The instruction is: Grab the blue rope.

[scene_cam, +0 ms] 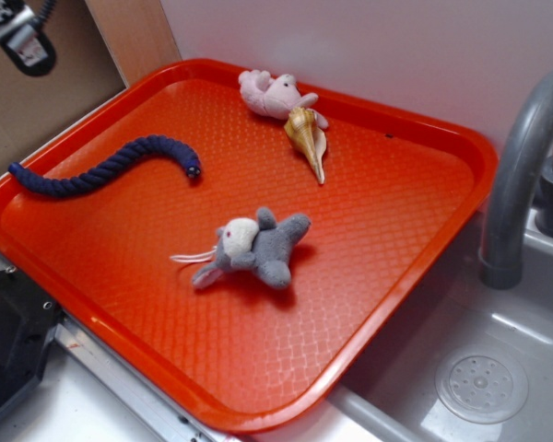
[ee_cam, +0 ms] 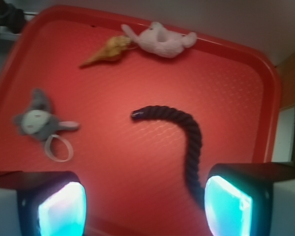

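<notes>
The blue rope (scene_cam: 111, 166) is a thick navy twisted cord lying curved on the left part of the orange tray (scene_cam: 369, 304). In the wrist view the rope (ee_cam: 187, 130) bends from mid-tray down toward my right finger (ee_cam: 228, 206), and its lower end is hidden near that pad. My gripper (ee_cam: 145, 206) hangs above the tray, open, with bare tray and part of the rope in view below, between its glowing pads. Part of my arm (scene_cam: 23, 41) shows in the top left corner of the exterior view, well above the rope.
A grey plush mouse (scene_cam: 258, 247) lies mid-tray. A pink plush toy (scene_cam: 272, 92) and a tan cone shell (scene_cam: 309, 138) sit by the far rim. A grey faucet (scene_cam: 521, 175) and sink (scene_cam: 484, 382) stand to the right.
</notes>
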